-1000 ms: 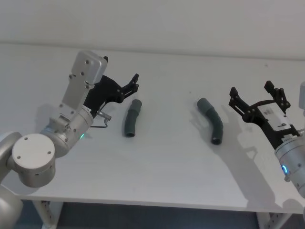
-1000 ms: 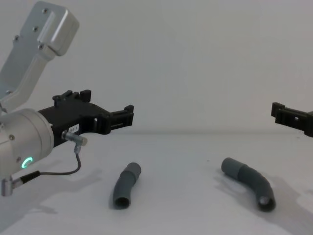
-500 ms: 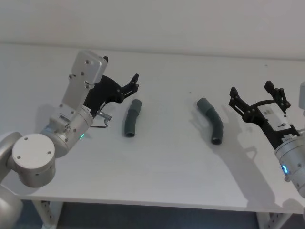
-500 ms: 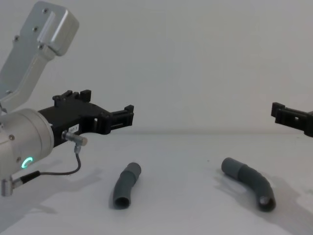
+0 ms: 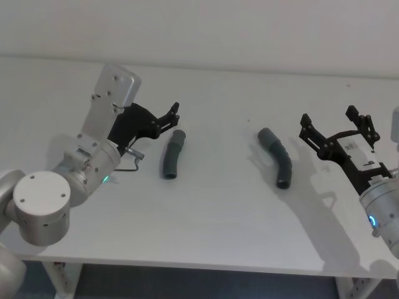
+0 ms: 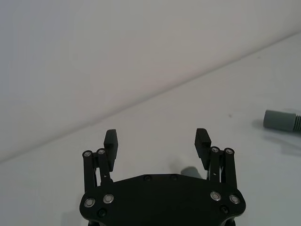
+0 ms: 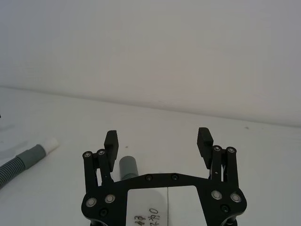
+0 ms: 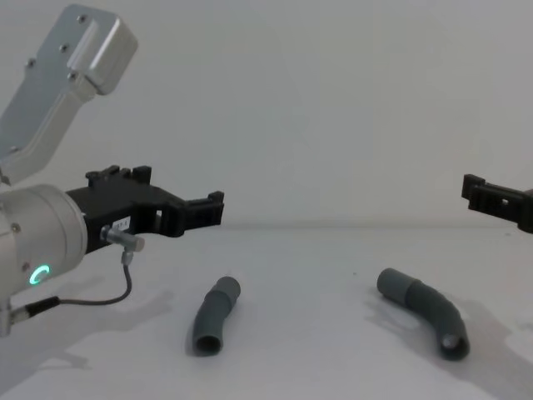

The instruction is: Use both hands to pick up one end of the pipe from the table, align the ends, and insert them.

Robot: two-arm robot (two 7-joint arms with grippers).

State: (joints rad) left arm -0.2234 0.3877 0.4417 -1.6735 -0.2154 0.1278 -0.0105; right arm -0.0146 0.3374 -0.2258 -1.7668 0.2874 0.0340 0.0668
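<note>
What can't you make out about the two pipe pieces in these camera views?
Left wrist view: a grey cuff is cut off by the edge; which pipe piece it belongs to is unclear.
Right wrist view: the near pipe piece runs behind the right gripper; the white-tipped piece runs off the edge.
Chest view: the right gripper is cut off by the edge.

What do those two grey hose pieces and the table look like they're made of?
Left hose piece and right hose piece: probably flexible plastic or rubber, matte dark grey, ribbed bent middles with smooth cuffs. Table: matte off-white, likely laminate; soft shadows, no glare.
</note>
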